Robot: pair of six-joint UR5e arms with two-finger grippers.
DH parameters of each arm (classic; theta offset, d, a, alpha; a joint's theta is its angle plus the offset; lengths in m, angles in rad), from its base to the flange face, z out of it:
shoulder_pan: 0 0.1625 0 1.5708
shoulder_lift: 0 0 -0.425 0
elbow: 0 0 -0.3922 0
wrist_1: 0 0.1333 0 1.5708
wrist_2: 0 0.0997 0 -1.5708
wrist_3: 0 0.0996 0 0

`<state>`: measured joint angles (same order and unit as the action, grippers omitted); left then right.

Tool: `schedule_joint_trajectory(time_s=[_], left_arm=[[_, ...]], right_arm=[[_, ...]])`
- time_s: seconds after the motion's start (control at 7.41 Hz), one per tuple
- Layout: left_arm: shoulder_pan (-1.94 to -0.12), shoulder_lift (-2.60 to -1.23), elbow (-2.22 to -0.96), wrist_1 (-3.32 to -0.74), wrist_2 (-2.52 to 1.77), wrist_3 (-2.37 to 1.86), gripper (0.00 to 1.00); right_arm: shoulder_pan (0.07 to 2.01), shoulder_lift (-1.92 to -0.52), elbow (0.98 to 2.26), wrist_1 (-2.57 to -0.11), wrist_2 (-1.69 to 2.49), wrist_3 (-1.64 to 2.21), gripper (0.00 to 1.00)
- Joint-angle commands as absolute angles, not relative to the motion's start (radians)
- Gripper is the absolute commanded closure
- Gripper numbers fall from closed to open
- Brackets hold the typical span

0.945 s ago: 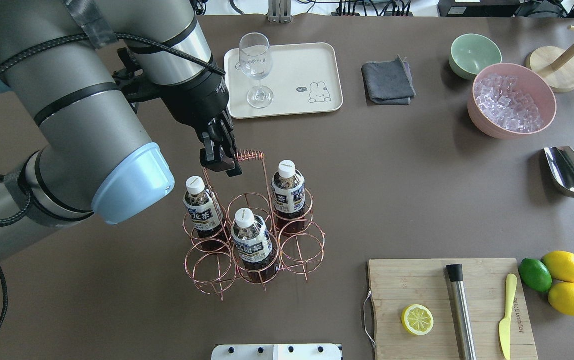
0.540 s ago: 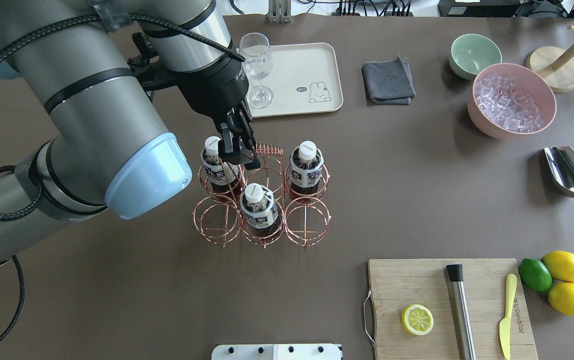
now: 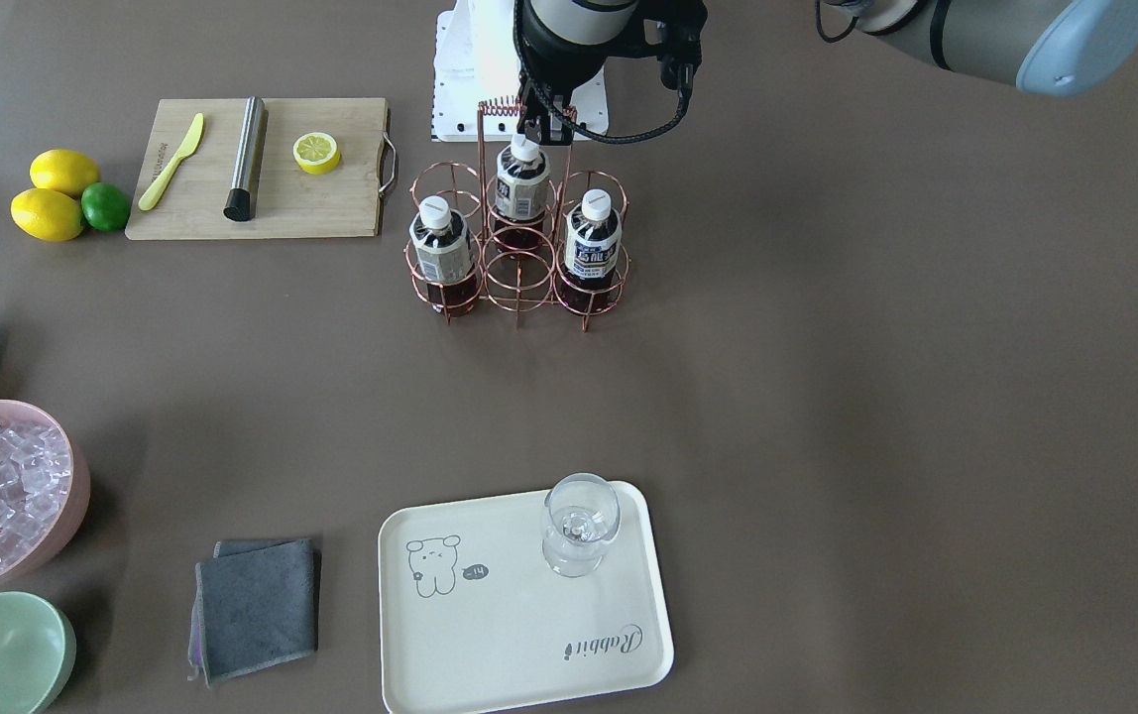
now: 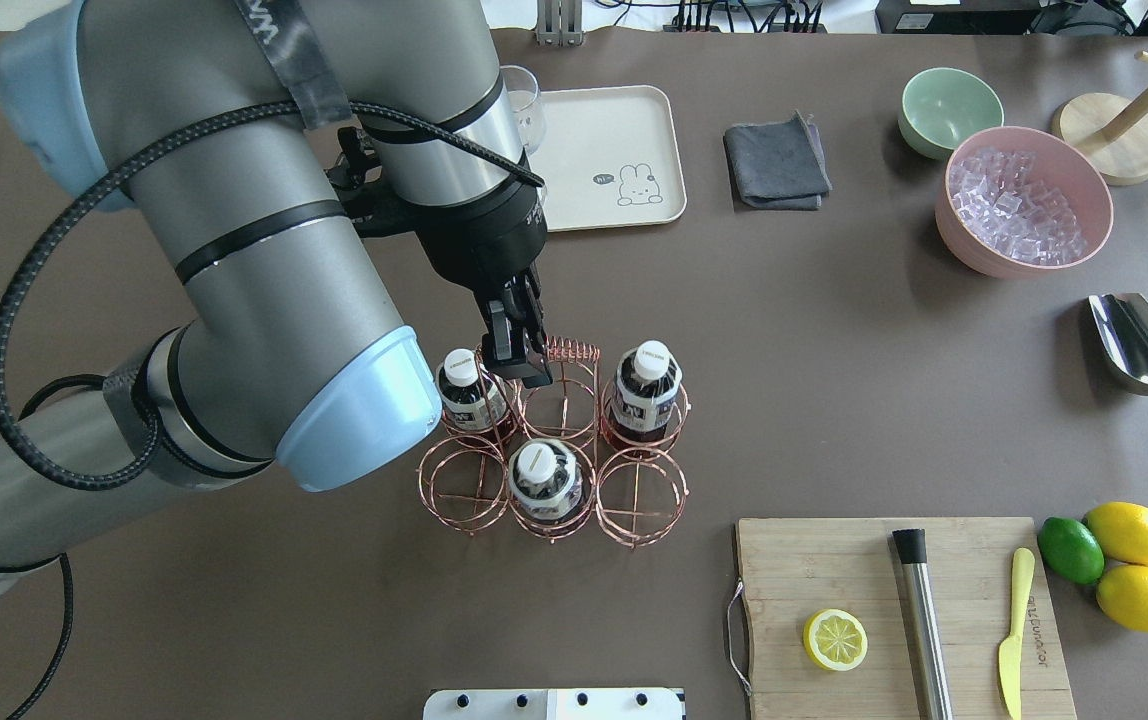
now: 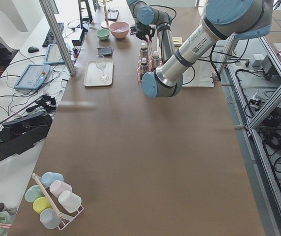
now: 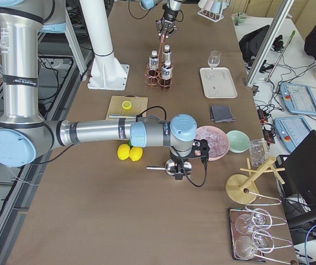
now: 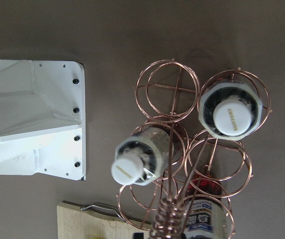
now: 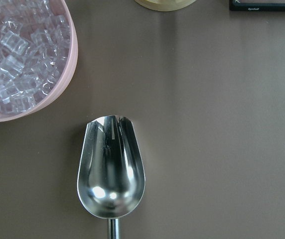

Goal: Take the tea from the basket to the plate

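Observation:
The copper wire basket (image 4: pixel 634 490) holds three tea bottles (image 4: pixel 461 385) (image 4: pixel 646 383) (image 4: pixel 537 472), each with a white cap. My left gripper (image 4: pixel 519 362) is shut on the left end of the basket's coiled handle (image 4: pixel 569 350), above the bottles. In the front view the gripper (image 3: pixel 539 124) is over the basket (image 3: pixel 517 273). The left wrist view looks down the handle (image 7: pixel 167 219) onto the caps (image 7: pixel 232 112). The cream plate (image 4: pixel 614 130) lies at the far side, apart from the basket. My right gripper shows only in the right side view (image 6: pixel 178 165), over the scoop; I cannot tell its state.
A stemmed glass (image 3: pixel 579 521) stands on the plate (image 3: pixel 519 635). A grey cloth (image 4: pixel 776 162), green bowl (image 4: pixel 949 110), pink ice bowl (image 4: pixel 1024 200) and steel scoop (image 4: pixel 1139 350) are on the right. The cutting board (image 4: pixel 834 560) with muddler, knife and lemon lies near right.
My left gripper has moved to the right, still shut on the handle, and the basket with its three bottles has moved with it. The arm now hides most of the glass.

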<state>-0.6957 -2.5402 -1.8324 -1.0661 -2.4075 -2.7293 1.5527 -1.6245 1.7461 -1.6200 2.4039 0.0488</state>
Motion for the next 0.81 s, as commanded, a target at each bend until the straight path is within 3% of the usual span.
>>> schedule_joint_trajectory(time_s=[0.0, 0.4, 0.68], left_arm=[[-0.673, -2.537, -1.832, -1.065, -2.390, -2.730, 1.00], [-0.672, -2.539, -1.844, -1.063, -2.391, -2.732, 1.00], [-0.667, -2.539, -1.844, -1.062, -2.391, -2.732, 1.00]], right_arm=[[1.552, -1.620, 1.744, -1.620, 2.414, 0.048, 0.00], [1.552, -1.620, 1.752, -1.620, 2.414, 0.049, 0.00], [1.551, -1.621, 1.823, -1.618, 2.477, 0.055, 0.00]])
